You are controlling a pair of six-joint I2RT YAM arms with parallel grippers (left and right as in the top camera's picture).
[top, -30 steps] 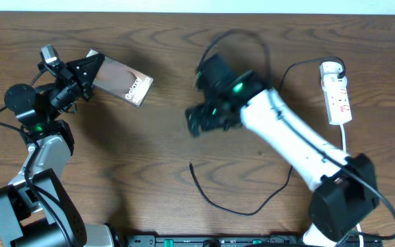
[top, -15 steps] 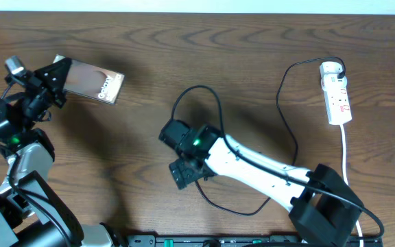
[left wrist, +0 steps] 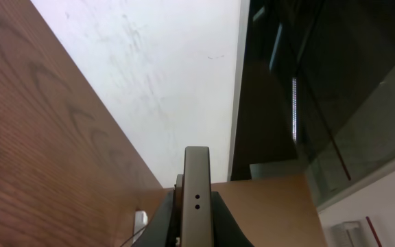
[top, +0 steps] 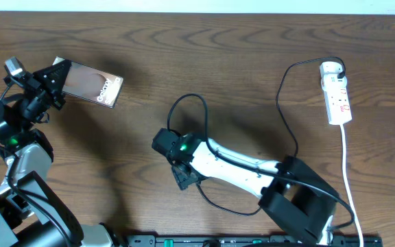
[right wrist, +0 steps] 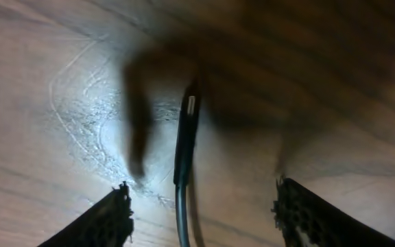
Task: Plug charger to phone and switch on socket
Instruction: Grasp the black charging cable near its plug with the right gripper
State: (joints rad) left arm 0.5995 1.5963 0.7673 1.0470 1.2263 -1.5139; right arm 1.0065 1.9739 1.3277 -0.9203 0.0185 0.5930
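Black charger tip (right wrist: 187,130) shows only inside parted right claw (right wrist: 201,197); left claw (top: 57,75) clamps phone (top: 91,82).

10 o'clock: phone (top: 91,82) above table, left end in left gripper (top: 56,77). 2 o'clock: socket (top: 336,96). From socket, charger (right wrist: 186,137) trails toward 6 o'clock; tip on table between right gripper (right wrist: 201,199) fingers.

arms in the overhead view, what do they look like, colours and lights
The right arm and left arm both have white links, black joints and one green light. The right tool and left tool are black.
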